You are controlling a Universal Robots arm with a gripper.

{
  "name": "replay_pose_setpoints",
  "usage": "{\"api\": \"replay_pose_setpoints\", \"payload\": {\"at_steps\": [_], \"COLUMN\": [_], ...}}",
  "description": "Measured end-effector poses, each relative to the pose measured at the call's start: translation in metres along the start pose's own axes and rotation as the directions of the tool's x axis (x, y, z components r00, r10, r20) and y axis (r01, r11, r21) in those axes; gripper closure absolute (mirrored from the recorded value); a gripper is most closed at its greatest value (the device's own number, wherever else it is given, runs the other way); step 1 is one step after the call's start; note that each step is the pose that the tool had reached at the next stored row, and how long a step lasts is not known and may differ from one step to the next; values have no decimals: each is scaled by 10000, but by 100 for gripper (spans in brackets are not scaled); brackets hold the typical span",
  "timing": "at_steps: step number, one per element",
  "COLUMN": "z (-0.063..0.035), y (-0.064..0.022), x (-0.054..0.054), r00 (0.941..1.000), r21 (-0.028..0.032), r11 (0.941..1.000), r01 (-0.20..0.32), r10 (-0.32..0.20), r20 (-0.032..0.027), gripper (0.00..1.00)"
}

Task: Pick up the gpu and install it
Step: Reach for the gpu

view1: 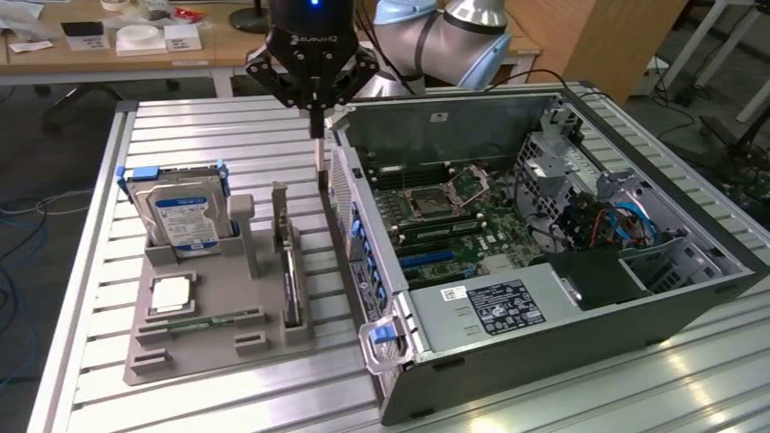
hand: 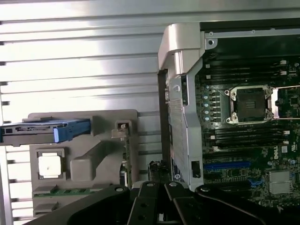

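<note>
The Robotiq-branded tool (view1: pixel 320 171), pinched closed, hangs near the gpu (view1: pixel 290 280) standing edgewise in the gray tray (view1: pixel 193 347).

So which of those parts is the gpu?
Find the open computer case; beside it, on the exterior view's left, sits a grey parts tray. The gpu stands on edge along the tray's side nearest the case: a thin dark card, unlike the boxy blue-labelled hard drive.

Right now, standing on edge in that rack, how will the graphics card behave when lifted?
The graphics card is thin and flat, so probably stiff and light, yet fragile if squeezed hard. Standing on edge in the gray rack, it may tip if nudged sideways.
</note>
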State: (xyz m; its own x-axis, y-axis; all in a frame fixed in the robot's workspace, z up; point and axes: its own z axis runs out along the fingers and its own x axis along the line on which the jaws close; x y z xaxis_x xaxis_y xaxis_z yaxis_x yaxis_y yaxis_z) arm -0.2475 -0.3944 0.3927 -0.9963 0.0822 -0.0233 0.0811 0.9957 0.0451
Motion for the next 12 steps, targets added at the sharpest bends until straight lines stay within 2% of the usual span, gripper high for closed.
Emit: {"api": "replay_pose_setpoints", "payload": {"at_steps": [12], "z": [-4], "y": [-10], "x": [302], "r00": [10000], "r21": [0], "r11": [10000], "r01": [-25], "r10": [25], "r20": [2], "gripper": [89]}}
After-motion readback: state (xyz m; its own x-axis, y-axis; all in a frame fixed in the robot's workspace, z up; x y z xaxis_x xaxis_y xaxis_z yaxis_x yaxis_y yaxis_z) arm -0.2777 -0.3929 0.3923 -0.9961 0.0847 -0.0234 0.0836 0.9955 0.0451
